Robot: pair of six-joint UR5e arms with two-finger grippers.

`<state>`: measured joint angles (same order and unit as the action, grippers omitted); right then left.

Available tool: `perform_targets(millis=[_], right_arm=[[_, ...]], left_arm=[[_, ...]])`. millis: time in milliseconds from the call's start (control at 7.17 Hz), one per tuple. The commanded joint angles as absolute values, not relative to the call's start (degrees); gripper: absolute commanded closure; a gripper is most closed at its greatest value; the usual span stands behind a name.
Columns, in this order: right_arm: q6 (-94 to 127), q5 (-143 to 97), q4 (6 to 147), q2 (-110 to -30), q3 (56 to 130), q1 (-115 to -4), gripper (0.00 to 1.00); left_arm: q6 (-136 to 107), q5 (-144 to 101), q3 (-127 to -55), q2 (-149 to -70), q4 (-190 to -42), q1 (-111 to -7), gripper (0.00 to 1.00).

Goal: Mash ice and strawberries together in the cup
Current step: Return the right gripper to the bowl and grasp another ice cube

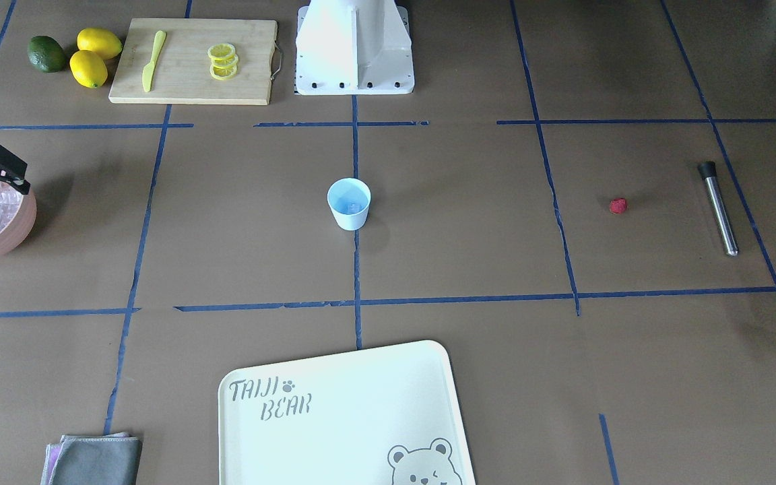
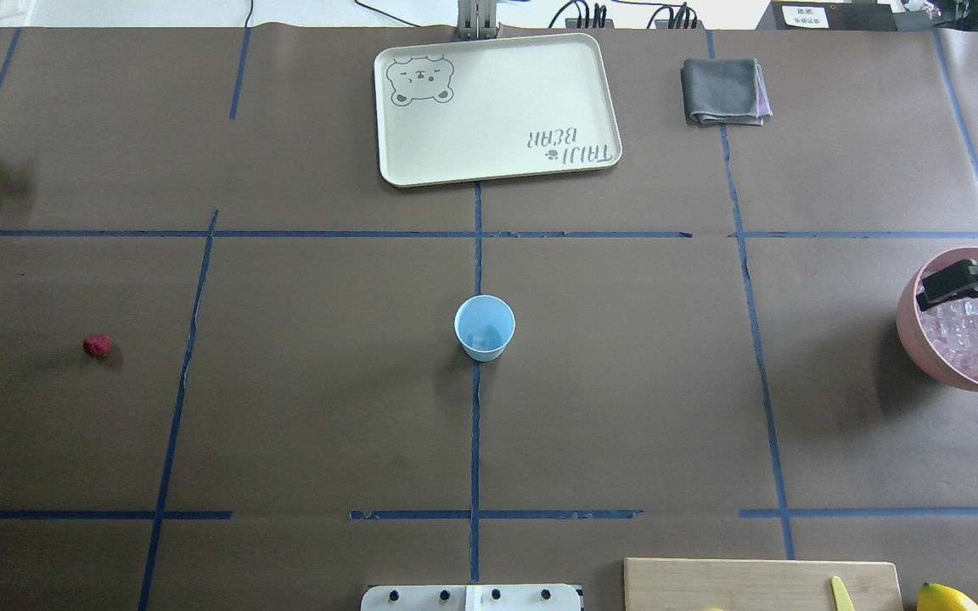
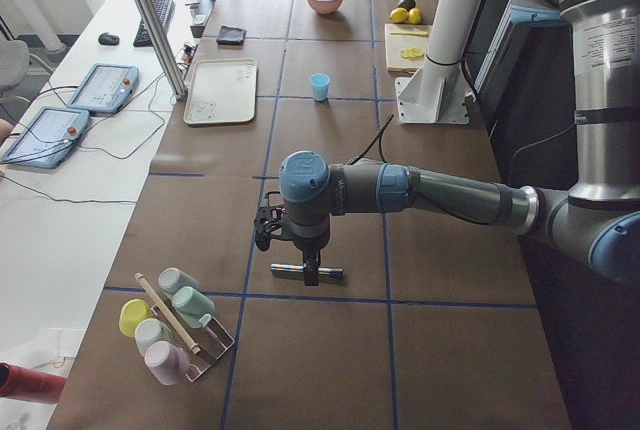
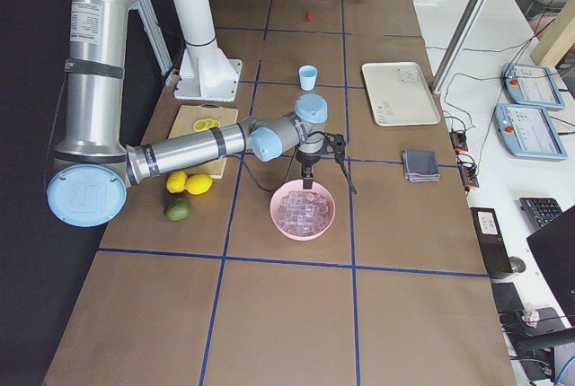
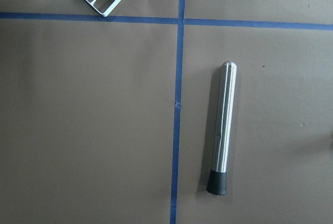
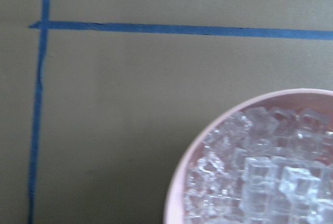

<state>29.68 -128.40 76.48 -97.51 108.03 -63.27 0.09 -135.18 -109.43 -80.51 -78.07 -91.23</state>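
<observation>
The light-blue cup (image 2: 484,327) stands upright at the table's middle, with one clear ice cube (image 2: 482,342) on its bottom. More ice (image 2: 977,339) fills the pink bowl (image 2: 909,327) at the right edge. My right gripper (image 2: 935,293) hovers over that bowl's far rim, open, with nothing in it. The red strawberry (image 2: 97,344) lies alone on the left half of the table. A steel muddler (image 5: 222,130) lies flat beyond it. My left gripper (image 3: 310,262) hangs just above the muddler; I cannot tell whether it is open or shut.
A cream tray (image 2: 497,106) and a folded grey cloth (image 2: 722,92) lie on the far side. A cutting board (image 1: 192,60) holds lemon slices and a yellow knife, with two lemons (image 1: 95,54) and a lime beside it. A cup rack (image 3: 175,325) stands past the muddler.
</observation>
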Motion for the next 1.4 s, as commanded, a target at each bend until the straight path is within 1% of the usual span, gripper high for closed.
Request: perform_targets(millis=[0,558,837,1116,1256], right_arm=[[19.2,-127.5,76.5,-99.0,104.2,-65.7,0.01],[16.6,-127.4,76.3,-99.1,101.3,-65.9,0.01],[16.6,-127.2,76.1,-98.7,100.6,-65.8,0.05],[16.7,-127.0,76.1,-98.6,100.2,-65.2,0.05],[16.7,-127.0,76.1,-98.5,100.2,-65.1,0.14]], left_arm=[[0.1,-135.2,-109.5,-80.5,-78.0,-91.2,0.0],[0.1,-135.1,-109.5,-80.5,-78.0,-91.2,0.0],[0.1,-135.2,-109.5,-80.5,-78.0,-91.2,0.0],[0.1,-135.1,-109.5,-80.5,-78.1,-91.2,0.0],[0.2,-135.1,-109.4,-80.5,-78.0,-91.2,0.0]])
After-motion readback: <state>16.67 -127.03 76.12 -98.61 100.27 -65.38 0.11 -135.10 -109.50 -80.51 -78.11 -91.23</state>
